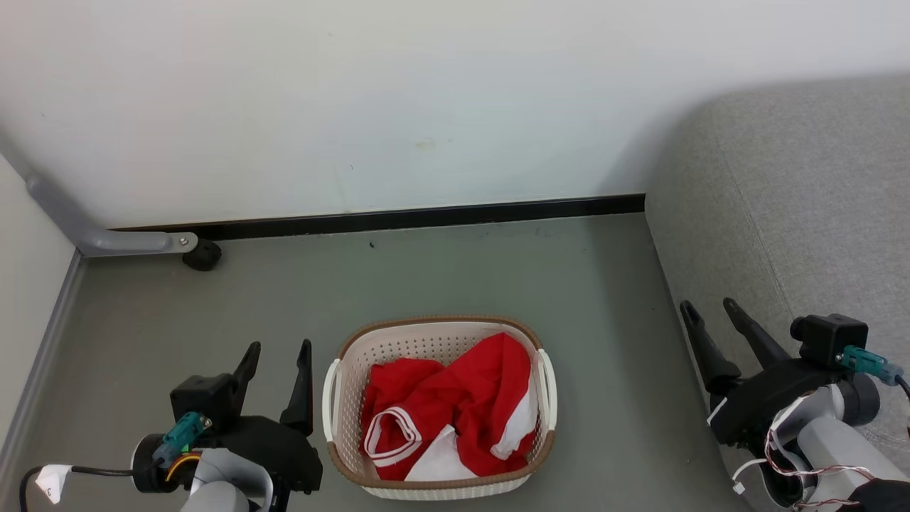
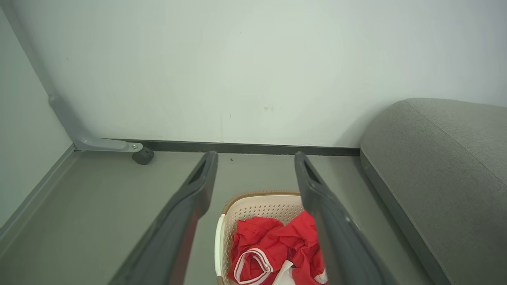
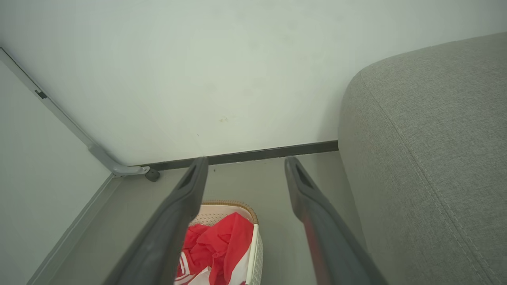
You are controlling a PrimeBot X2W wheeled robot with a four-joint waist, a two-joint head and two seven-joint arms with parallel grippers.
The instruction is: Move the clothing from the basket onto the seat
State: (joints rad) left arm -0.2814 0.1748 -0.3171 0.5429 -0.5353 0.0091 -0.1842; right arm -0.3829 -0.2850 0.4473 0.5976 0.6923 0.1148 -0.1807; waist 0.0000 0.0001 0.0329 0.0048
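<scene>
1 basket [image 1: 441,321] bottom centre, red clothing [image 1: 455,405] heap inside (count unclear); 1 seat [image 1: 796,199] at right. Left gripper [image 1: 279,348] & right gripper [image 1: 707,306] flank basket low, fingers [image 1: 300,387] apart, empty.

You're seeing the seat [image 1: 796,185] running off the right edge, and the clothing [image 1: 462,405] is covering the bottom of the basket [image 1: 426,341].

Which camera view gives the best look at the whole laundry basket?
The head view: the basket shows whole from above, with its full rim, both white handles and the red clothing inside. The left wrist view cuts off its near half at the bottom edge. The right wrist view shows part of its right side.
</scene>
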